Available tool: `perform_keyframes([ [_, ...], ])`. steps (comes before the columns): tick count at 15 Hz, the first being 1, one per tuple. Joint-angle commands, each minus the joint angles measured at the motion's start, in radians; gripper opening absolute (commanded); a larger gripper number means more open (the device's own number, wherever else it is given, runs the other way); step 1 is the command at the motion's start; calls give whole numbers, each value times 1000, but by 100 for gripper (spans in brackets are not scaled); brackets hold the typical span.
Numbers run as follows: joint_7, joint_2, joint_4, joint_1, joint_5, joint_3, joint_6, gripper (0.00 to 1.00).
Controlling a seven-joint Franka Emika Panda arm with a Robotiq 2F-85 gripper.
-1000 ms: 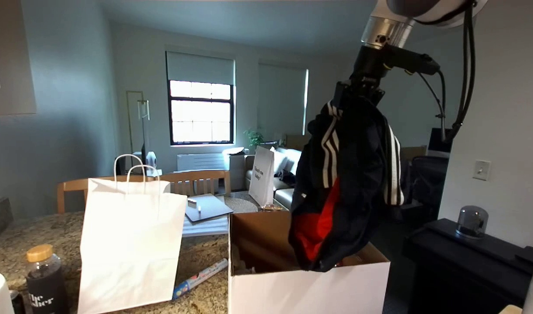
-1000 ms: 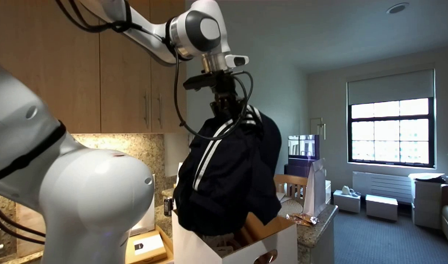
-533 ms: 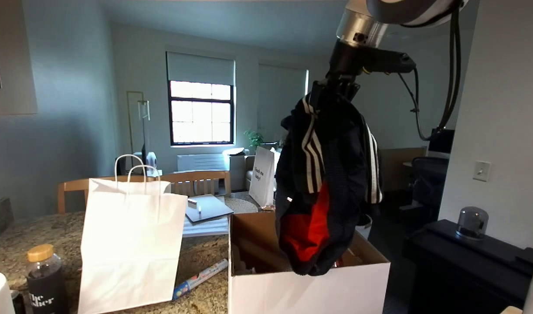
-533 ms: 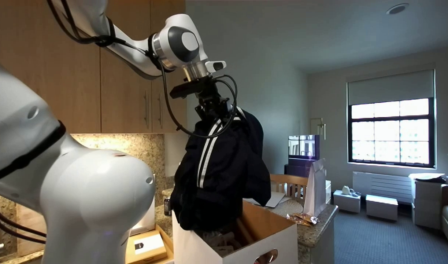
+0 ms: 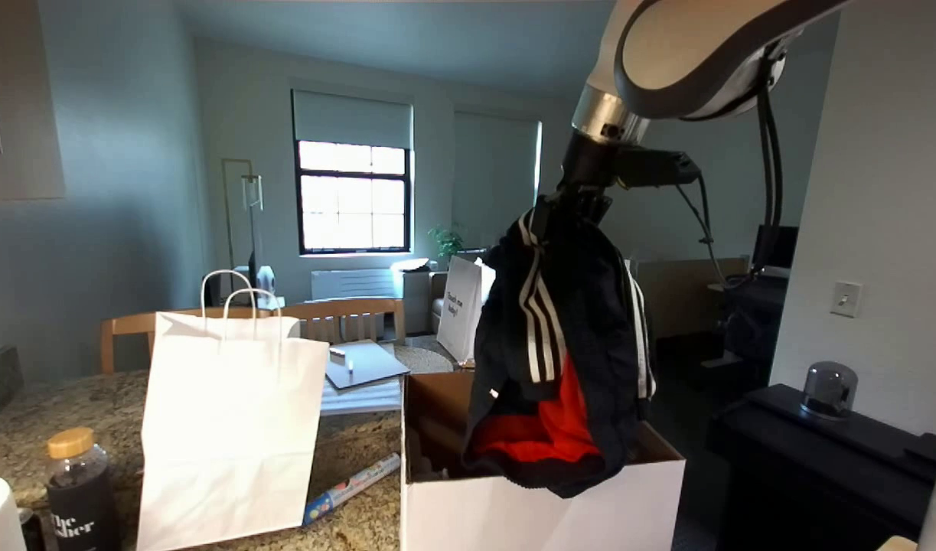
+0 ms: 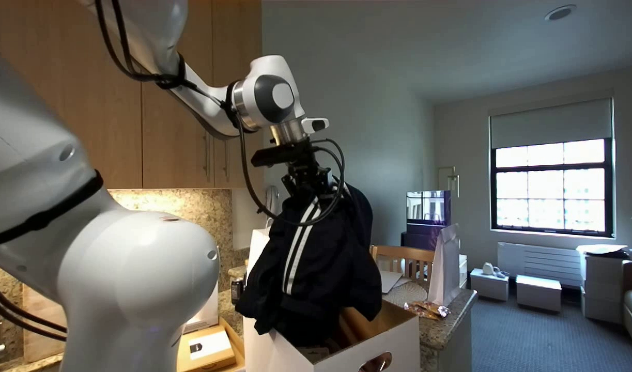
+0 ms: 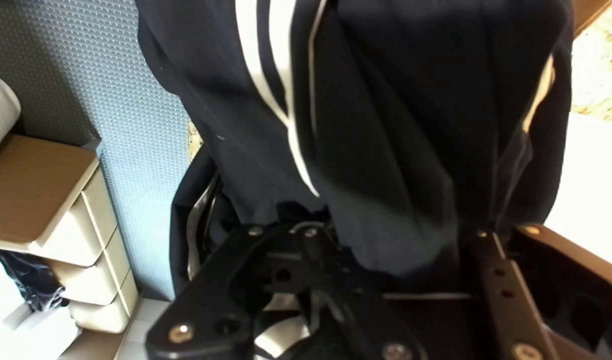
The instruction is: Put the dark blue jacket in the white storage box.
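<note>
My gripper (image 5: 565,218) is shut on the upper end of the dark blue jacket (image 5: 594,306), which hangs limp below it, with white stripes and a red inner part. The jacket also hangs from the gripper (image 6: 309,187) in an exterior view (image 6: 323,263). In the wrist view the fabric (image 7: 386,125) fills the space beyond the jaws (image 7: 398,242) and hides the fingertips. The white storage box (image 5: 529,513) stands open beneath, also seen in an exterior view (image 6: 398,343). The jacket's lower end is at the box opening and overlaps its rim; I cannot tell whether it touches.
A white paper bag (image 5: 230,436) stands beside the box, with a colourful tube (image 5: 353,488) between them. A bottle (image 5: 81,490) stands on the counter. A small open cardboard box (image 6: 207,349) lies near the arm's base. Some items (image 6: 316,353) lie inside the storage box.
The gripper and jacket first shifted sideways over the box, then came down. The jacket's lower end has sunk to the box opening, and its hem has spread wider with more red showing.
</note>
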Motion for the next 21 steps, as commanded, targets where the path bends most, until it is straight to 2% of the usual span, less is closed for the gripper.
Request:
perform_keyframes([
  [1, -48, 63, -12, 1, 17, -10, 75, 10],
  [4, -77, 85, -17, 23, 41, -27, 71, 10],
  [5, -20, 85, -14, -10, 14, 7, 49, 19],
  [8, -37, 95, -14, 0, 21, -3, 49, 19],
  [9, -37, 95, -14, 0, 21, -3, 49, 9],
  [14, 96, 262, 79, -77, -8, 40, 228, 9],
  [16, 141, 344, 142, -116, -38, 67, 223, 9],
  [18, 171, 413, 183, -126, -51, 82, 236, 9],
  [19, 229, 442, 186, -145, -80, 99, 322, 9],
  [21, 327, 494, 207, -179, -157, 124, 408, 9],
])
